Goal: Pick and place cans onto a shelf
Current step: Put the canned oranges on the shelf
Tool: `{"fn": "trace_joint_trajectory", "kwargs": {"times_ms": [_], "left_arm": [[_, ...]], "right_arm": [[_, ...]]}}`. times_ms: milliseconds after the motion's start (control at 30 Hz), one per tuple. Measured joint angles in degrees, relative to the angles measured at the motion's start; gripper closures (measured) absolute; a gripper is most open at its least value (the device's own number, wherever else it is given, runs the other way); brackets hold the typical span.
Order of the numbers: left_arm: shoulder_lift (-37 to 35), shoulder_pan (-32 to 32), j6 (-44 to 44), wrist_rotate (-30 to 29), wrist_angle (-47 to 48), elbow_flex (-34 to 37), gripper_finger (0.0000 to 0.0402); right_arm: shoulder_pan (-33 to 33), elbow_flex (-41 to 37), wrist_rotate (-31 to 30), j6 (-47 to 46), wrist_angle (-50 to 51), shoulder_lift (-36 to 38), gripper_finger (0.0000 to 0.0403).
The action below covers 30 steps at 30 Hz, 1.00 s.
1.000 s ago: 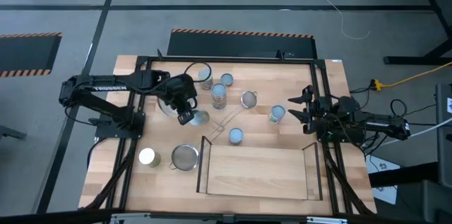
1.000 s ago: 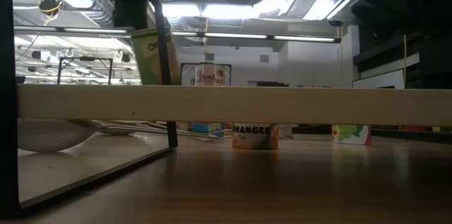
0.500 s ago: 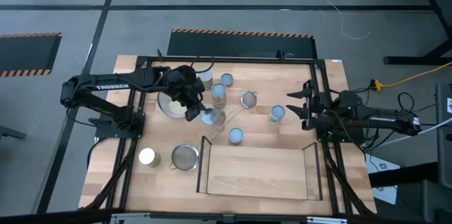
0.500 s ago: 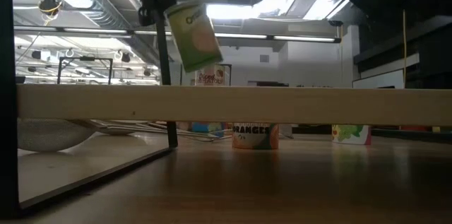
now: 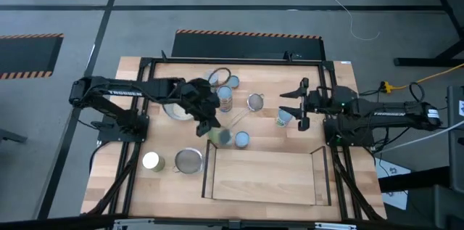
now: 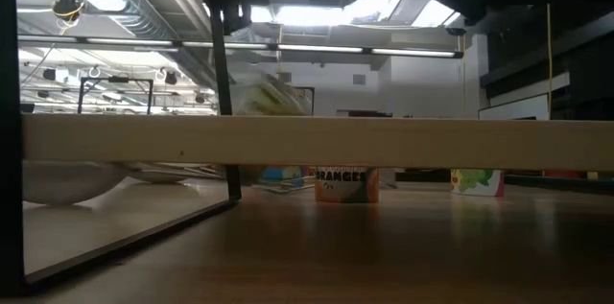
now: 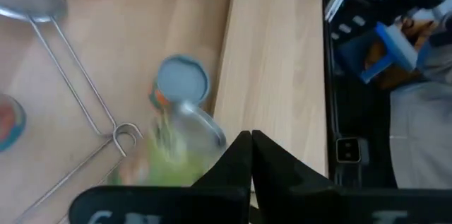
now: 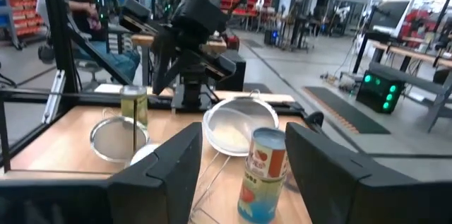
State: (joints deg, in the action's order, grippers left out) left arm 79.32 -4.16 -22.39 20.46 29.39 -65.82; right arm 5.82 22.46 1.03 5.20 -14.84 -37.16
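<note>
One green can (image 5: 220,136) sits clamped in the left gripper (image 5: 214,133), just before the shelf (image 5: 261,175); being stiff and smooth, it probably needs a mid-side hold. Farther off, the right gripper (image 8: 236,174) stands apart with no can between its fingers.

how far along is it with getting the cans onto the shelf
Nothing is done yet: the shelf is bare. In hand: a green can at the left arm's tip, by the shelf's edge. The right arm, jaws open, faces another can. The other cans stand on the table.
</note>
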Motion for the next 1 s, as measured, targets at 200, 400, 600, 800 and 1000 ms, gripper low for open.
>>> {"fn": "trace_joint_trajectory", "kwargs": {"times_ms": [200, 400, 600, 800, 1000], "left_arm": [[2.3, 0.5, 0.0, 0.0, 0.8, 0.1, 0.0401], [2.1, 0.4, 0.0, -1.1, 0.4, 0.0, 0.0401], [2.0, 0.4, 0.3, -1.5, 0.4, 0.0, 0.0401], [2.0, 0.4, 0.5, -2.0, 0.4, 0.0, 0.0401], [2.0, 0.4, 0.5, -2.3, 0.4, 0.0, 0.0401]], "right_arm": [[0.0, 0.4, 0.1, 0.0, -0.1, -4.2, 0.0194], [0.0, 0.4, 0.1, 0.0, -0.1, -6.0, 0.0194], [0.0, 0.3, 0.1, 0.0, -0.1, -6.4, 0.0194], [0.0, 0.3, 0.1, 0.0, 0.5, -6.4, 0.0194], [0.0, 0.3, 0.6, -0.3, 0.9, -7.7, 0.0194]]}}
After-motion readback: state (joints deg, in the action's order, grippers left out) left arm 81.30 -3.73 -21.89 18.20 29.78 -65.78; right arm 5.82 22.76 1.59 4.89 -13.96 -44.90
